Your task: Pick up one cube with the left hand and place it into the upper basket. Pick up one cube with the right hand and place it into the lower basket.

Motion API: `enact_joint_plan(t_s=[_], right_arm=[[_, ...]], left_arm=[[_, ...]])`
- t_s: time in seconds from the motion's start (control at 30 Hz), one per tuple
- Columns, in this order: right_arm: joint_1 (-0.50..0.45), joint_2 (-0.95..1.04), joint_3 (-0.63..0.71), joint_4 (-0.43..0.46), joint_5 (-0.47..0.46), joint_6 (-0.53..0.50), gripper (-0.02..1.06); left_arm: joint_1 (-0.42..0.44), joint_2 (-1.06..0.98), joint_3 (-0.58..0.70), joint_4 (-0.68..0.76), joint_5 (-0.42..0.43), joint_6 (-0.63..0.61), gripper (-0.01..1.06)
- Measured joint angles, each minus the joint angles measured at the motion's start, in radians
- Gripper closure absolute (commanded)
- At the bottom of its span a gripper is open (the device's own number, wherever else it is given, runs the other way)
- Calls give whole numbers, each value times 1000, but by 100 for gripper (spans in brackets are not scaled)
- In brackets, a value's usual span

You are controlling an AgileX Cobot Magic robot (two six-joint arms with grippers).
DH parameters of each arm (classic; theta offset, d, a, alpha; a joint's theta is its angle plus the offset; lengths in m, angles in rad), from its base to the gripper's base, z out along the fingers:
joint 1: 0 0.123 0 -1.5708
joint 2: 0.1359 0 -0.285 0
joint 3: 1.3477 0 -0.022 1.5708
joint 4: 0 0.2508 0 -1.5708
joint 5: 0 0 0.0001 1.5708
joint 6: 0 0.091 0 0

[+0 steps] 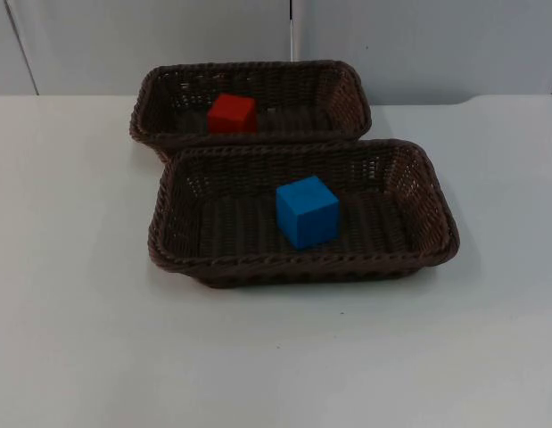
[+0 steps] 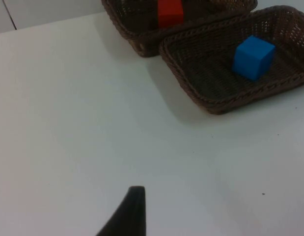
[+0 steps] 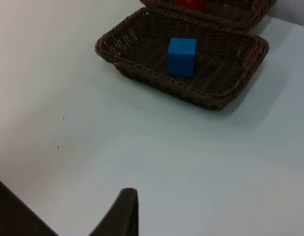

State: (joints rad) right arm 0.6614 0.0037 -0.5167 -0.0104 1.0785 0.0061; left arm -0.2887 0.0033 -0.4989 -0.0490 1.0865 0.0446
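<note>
A red cube [image 1: 232, 114] is seen lying in the upper basket [image 1: 347, 89], and a blue cube [image 1: 307, 210] in the lower basket [image 1: 427, 192], on the white desk [image 1: 79, 312]. The red cube is cut off in both wrist views. Of each waiting pincer, one fingertip is seen above bare desk; whether the left pincer [image 2: 129, 211] or right pincer [image 3: 123, 211] is apart cannot be told.

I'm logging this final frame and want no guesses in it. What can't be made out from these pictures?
- Left gripper and right gripper: one black fingertip each in the wrist views, so open or shut cannot be told.
- Red cube: cut off by the picture's edge in both wrist views.
- Upper basket: its near wall is hidden behind the lower basket's rim in the top view.
- Blue cube: its underside is hidden.
</note>
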Motion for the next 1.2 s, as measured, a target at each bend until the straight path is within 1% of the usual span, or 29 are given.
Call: enact_joint_plan(t_s=[0.27, 0.4, 0.47, 0.6, 0.63, 0.7, 1.2], right_arm=[[0, 0, 0, 0, 0, 0, -1], [0, 0, 0, 0, 0, 0, -1], [0, 0, 0, 0, 0, 0, -1], [0, 0, 0, 0, 0, 0, -1], [0, 0, 0, 0, 0, 0, -1], [0, 0, 0, 0, 0, 0, -1], [0, 0, 0, 0, 0, 2, -1]], left_arm=[[15, 0, 0, 0, 0, 0, 0], [113, 0, 0, 0, 0, 0, 0], [126, 0, 0, 0, 0, 0, 0], [218, 0, 0, 0, 0, 0, 0], [218, 0, 0, 0, 0, 0, 0], [245, 0, 0, 0, 0, 0, 0], [250, 0, 0, 0, 0, 0, 0]])
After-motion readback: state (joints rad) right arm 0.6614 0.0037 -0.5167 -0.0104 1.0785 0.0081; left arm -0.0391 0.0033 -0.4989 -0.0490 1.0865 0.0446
